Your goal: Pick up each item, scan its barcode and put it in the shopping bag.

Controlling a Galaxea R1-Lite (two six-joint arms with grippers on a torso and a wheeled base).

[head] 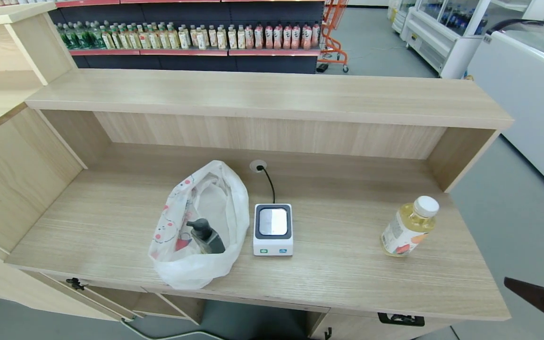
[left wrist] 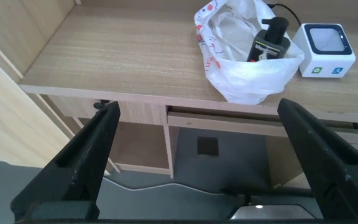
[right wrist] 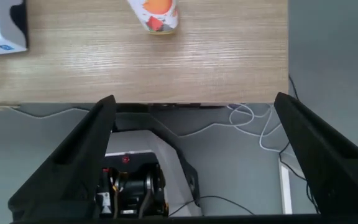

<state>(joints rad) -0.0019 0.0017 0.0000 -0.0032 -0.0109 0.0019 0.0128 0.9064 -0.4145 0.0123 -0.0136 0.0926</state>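
Counter (head: 347, 264): light wood.
Left gripper (left wrist: 199, 109): jaws wide apart, empty.
Right gripper (right wrist: 194, 102): jaws wide apart, empty.
Scanner (head: 273, 229): mid counter.
Shopping bag (head: 201, 226): just beside scanner, dark pump bottle (head: 205, 236) inside.
Drink bottle (head: 410, 226): upright, well right of scanner.

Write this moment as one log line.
pump bottle: in bag | drink bottle: right of scanner | left gripper: open | right gripper: open

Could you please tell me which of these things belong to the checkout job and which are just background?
Job: shopping bag, dark pump bottle inside it, barcode scanner, yellow drink bottle standing on the counter.
Background: shelf of bottles, orange rack, chest freezer.
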